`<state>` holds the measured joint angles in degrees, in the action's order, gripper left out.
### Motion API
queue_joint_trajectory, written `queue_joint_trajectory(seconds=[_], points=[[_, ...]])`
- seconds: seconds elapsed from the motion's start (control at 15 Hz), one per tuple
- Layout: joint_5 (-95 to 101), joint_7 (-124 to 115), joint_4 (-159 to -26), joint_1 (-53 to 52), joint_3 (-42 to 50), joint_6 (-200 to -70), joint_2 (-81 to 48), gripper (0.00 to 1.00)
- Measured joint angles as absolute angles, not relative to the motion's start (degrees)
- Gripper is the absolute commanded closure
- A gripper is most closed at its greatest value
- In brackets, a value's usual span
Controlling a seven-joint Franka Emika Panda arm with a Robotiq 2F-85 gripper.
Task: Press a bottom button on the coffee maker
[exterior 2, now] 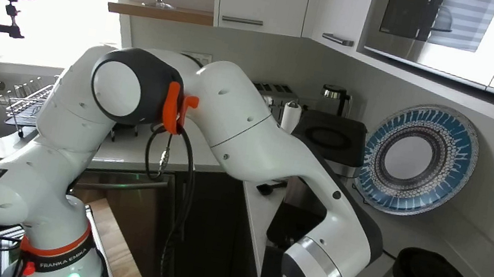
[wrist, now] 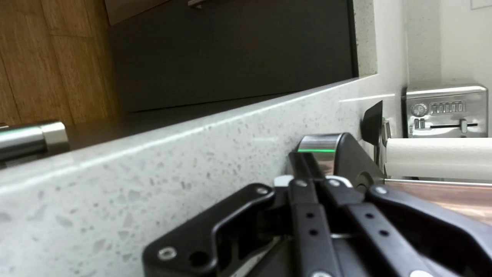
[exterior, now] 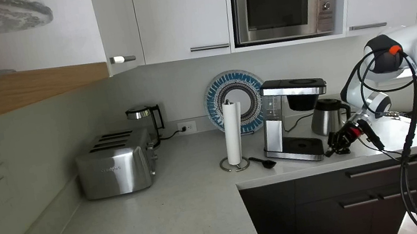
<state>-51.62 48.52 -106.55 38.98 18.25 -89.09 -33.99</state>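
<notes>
1. The coffee maker [exterior: 301, 102] stands on the counter [exterior: 158, 225], between paper roll [exterior: 233, 134] and kettle [exterior: 324, 123].
2. The gripper [wrist: 307, 166] is beside the coffee maker's base [exterior: 302, 146]; touching or apart, I cannot tell.
3. Its fingers [wrist: 300, 168] are clenched together.

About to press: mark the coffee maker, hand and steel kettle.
Coffee maker [exterior: 275, 135]: in an exterior view, on its silver column.
Hand [wrist: 303, 156]: wrist view, where its fingertips meet.
Steel kettle [exterior: 324, 121]: in an exterior view, on its body.

White arm [exterior 2: 252, 134], orange clip [exterior 2: 171, 108], black cables [exterior: 410, 139], screw-studded gripper [wrist: 303, 157]
</notes>
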Motion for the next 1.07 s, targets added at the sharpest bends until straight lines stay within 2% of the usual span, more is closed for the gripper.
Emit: queue_joint_trajectory(seconds=[1.07], points=[[-51.3,49.4,-106.8,39.0,17.9,-89.0,-33.9,1.0]])
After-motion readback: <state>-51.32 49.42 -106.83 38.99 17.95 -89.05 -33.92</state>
